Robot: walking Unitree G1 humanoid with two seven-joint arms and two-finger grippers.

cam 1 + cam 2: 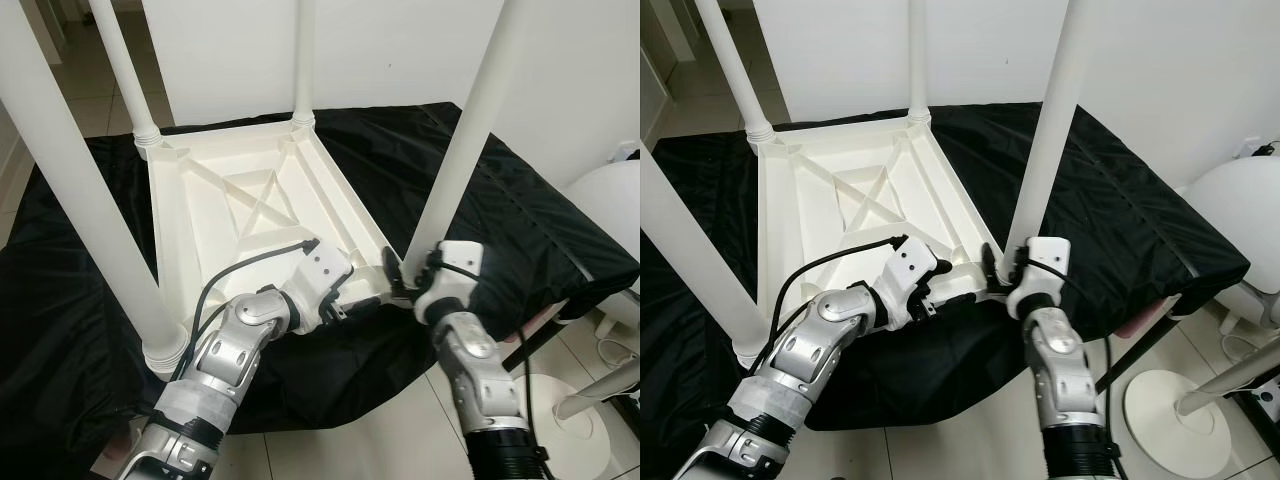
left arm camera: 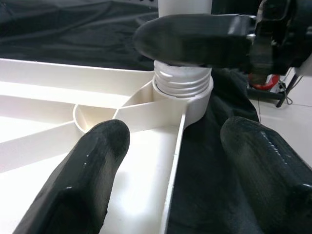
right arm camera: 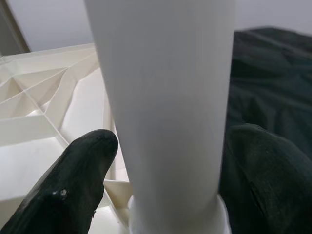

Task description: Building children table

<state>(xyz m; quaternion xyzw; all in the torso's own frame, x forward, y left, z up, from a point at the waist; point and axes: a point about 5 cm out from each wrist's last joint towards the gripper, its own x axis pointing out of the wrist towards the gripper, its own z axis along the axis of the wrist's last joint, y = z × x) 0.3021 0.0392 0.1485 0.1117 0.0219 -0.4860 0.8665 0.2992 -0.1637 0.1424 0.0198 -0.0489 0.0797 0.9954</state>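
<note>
A white plastic children's table [image 1: 230,200] lies upside down on a black cloth, its legs pointing up. My right gripper [image 1: 410,275] is open around the near-right leg [image 1: 470,130] just above its base; in the right wrist view the leg [image 3: 165,97] stands between both fingers [image 3: 83,165]. That leg sits in a threaded corner socket [image 2: 183,90]. My left gripper [image 1: 342,305] is open beside that corner, low over the table's rim [image 2: 175,161], with one right finger [image 2: 195,39] crossing in front of it.
Three other legs rise at near left [image 1: 70,200], far left [image 1: 125,70] and far right [image 1: 303,60]. The black cloth [image 1: 520,220] drapes over the work surface's edges. A white round object [image 1: 610,200] and a white disc base [image 1: 1175,420] stand on the tiled floor at right.
</note>
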